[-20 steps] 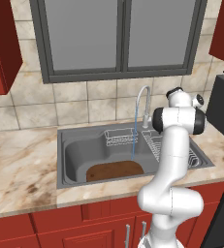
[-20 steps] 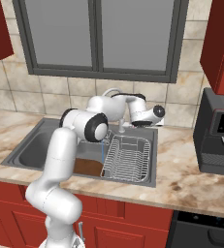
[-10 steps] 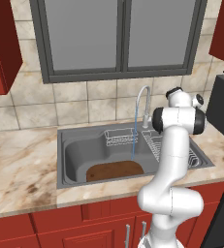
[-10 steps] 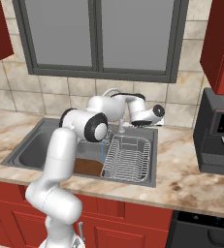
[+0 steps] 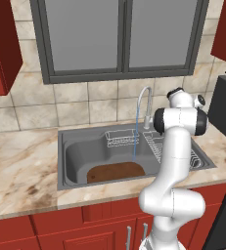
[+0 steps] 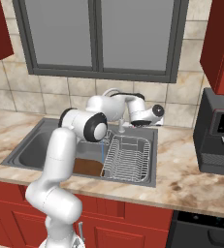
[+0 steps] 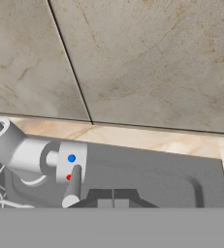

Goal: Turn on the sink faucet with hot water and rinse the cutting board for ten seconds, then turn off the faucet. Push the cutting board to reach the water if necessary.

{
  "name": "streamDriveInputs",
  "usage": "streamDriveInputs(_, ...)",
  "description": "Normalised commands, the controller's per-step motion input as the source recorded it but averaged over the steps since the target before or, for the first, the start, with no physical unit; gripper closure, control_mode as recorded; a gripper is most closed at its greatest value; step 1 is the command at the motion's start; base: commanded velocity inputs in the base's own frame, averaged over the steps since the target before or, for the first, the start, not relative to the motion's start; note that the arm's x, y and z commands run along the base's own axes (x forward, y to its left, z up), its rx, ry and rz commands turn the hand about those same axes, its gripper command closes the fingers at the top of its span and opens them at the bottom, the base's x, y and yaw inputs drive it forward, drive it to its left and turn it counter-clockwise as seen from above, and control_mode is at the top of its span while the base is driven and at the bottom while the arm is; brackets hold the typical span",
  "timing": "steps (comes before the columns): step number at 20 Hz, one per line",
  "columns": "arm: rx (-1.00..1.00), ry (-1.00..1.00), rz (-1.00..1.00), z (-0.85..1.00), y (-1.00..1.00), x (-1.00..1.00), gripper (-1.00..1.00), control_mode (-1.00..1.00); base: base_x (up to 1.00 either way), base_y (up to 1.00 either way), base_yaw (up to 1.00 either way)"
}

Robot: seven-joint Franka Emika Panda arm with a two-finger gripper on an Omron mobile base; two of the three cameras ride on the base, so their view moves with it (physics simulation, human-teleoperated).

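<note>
From the left base view, the wide grey stainless-steel sink (image 5: 75, 146) sits in the marble counter (image 5: 21, 171), and the flat dark brown speckled cutting board (image 5: 115, 172) lies on the basin floor at its front. A thin pale-blue stream of water (image 5: 134, 139) falls from the thin chrome gooseneck faucet (image 5: 145, 100) and lands on the board's rear edge. A small wire basket (image 5: 120, 139) hangs at the basin's back wall, a view the right camera lacks, since the arm covers that spot there.

The right base view shows what the left hides: the large wire dish rack (image 6: 129, 157) in full, right of the board (image 6: 88, 167), and the black appliance (image 6: 219, 133) on the counter's far right.

The hand view alone shows the faucet's base up close, a lever (image 7: 73, 186) under blue and red dots, with the gripper (image 7: 113, 202) just right of it, fingers pressed together, holding nothing.
</note>
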Motion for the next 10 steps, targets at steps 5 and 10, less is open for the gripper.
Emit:
streamDriveInputs(5,0.00,0.00,0.00,0.00,0.26,0.00,1.00,-1.00,0.00,0.00,0.00)
streamDriveInputs(10,0.00,0.00,0.00,0.00,0.29,0.00,1.00,-1.00,0.00,0.00,0.00)
